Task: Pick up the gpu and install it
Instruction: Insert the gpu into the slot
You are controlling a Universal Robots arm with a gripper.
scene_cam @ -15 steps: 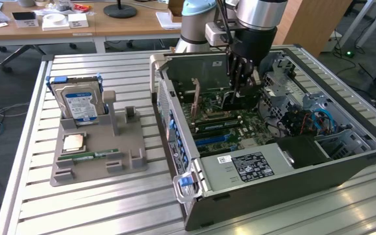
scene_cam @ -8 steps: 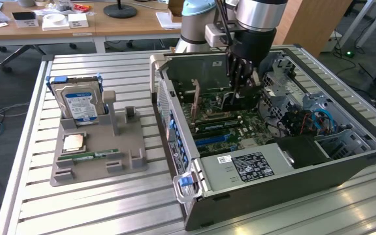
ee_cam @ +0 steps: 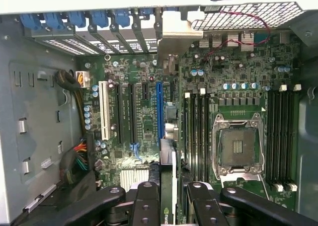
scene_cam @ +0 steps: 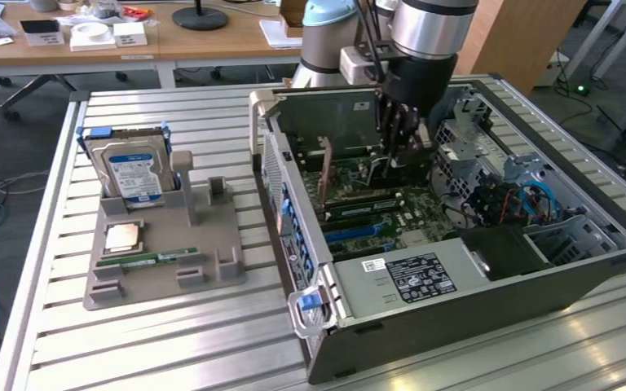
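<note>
The gripper point(ee_cam: 171, 200) is clamped on the gpu point(ee_cam: 167, 171), holding it edge-on just above the blue slot point(ee_cam: 159, 112), with its metal bracket point(ee_cam: 175, 32) past the slot's far end. The card looks slightly off the slot's line, so pressing down could jam it or bend contacts.

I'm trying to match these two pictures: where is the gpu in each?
Exterior view: the gpu hangs inside the open case, gripped by the end effector.
Wrist view: the gpu stands edge-on between the end effector's fingers, over the motherboard.
Shared landmark: the blue latches along the case's rear wall.
</note>
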